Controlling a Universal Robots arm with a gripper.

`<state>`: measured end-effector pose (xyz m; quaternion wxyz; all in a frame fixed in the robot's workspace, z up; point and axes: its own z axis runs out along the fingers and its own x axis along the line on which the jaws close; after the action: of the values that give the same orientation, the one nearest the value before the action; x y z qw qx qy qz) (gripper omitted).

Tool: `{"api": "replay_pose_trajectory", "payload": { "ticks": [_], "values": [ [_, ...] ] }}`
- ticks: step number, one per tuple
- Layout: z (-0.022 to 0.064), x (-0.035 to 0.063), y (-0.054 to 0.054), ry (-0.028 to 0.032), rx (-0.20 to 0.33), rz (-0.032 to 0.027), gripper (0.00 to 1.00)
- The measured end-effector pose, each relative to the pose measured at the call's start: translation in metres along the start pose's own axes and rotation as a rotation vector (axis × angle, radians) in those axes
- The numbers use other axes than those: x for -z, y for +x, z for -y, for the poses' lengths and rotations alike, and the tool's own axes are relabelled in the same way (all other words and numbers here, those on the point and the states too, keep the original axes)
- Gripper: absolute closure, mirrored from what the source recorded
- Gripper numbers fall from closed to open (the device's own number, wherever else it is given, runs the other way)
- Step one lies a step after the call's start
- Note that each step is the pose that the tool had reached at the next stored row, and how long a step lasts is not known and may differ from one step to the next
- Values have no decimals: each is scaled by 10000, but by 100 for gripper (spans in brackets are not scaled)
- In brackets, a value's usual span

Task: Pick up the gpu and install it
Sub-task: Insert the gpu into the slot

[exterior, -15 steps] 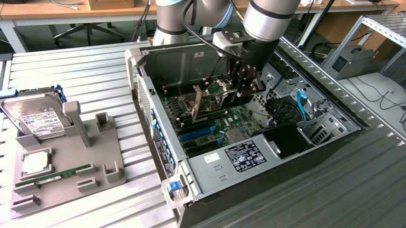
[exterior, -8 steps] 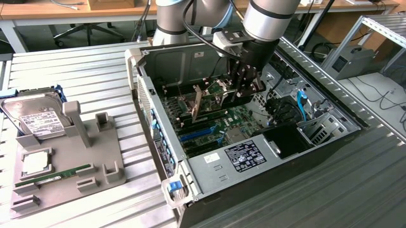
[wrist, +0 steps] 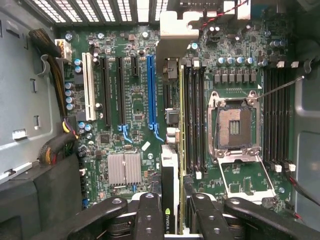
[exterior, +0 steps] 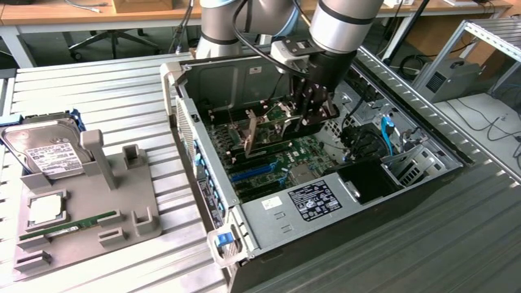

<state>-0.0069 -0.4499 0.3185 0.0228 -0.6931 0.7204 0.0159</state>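
Observation:
The gpu (wrist: pixel 170 165) is a thin dark card seen edge-on, with its silvery end bracket (wrist: pixel 175 35) toward the case's back wall. My gripper (wrist: pixel 172 202) is shut on it, a black finger (wrist: pixel 150 215) on each side. The card stands on edge over the green motherboard (wrist: pixel 130 100), between the long blue slot (wrist: pixel 151 90) and the memory slots (wrist: pixel 192 115). In the exterior view the gripper (exterior: pixel 313 116) reaches down into the open computer case (exterior: pixel 244 226), with the gpu (exterior: pixel 265 131) below it, above the board.
A grey fixture tray (exterior: pixel 106 201) on the exterior view's left carries a hard drive (exterior: pixel 53 152), a processor (exterior: pixel 47 209) and a green memory stick (exterior: pixel 69 224). Inside the case are cable bundles (wrist: pixel 55 75), an open CPU socket (wrist: pixel 232 122) and a heatsink (wrist: pixel 125 169).

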Motion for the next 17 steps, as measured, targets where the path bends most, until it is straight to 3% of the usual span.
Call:
{"api": "replay_pose_trajectory", "payload": {
  "ticks": [13, 17],
  "values": [
    [-183, 1, 7, 0, 0, 0, 73],
    [-185, 1, 7, 0, 0, 0, 73]
  ]
}}
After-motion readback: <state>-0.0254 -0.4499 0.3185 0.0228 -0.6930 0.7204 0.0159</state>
